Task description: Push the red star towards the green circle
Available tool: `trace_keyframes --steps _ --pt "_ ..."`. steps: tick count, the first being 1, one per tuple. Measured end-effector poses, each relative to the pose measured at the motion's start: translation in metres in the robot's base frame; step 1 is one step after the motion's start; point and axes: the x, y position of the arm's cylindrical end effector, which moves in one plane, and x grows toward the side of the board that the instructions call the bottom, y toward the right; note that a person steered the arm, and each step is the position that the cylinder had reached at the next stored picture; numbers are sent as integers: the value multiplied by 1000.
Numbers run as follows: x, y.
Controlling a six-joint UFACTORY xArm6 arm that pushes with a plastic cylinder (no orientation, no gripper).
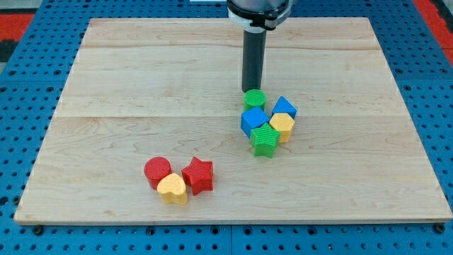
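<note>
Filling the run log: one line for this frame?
tip: just above green circle | red star: lower left, beside yellow heart, red circle | star-circle: apart | push: not started

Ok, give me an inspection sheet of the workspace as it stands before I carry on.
Surface: pale wooden board, flat, on a blue pegboard.
Job's things: red star near the view's bottom, touching a yellow heart; green circle up and to the view's right, apart from it.
Clutter: red cylinder beside the heart; blue cube, another blue block, yellow block and green star clustered below the green circle.
Grippers: none; my tip sits just above the green circle, far from the red star.
Cables: nothing seen.
Surroundings: red strip at the view's top right.
</note>
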Motion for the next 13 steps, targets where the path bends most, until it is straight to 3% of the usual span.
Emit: trace_keyframes --steps 2,3,5,6,8,9,13 --pt "-1 -20" --pt "38 -149" --pt "211 -285" --pt "232 -272" --pt "227 -90" --pt "211 -66" --pt "166 -106"
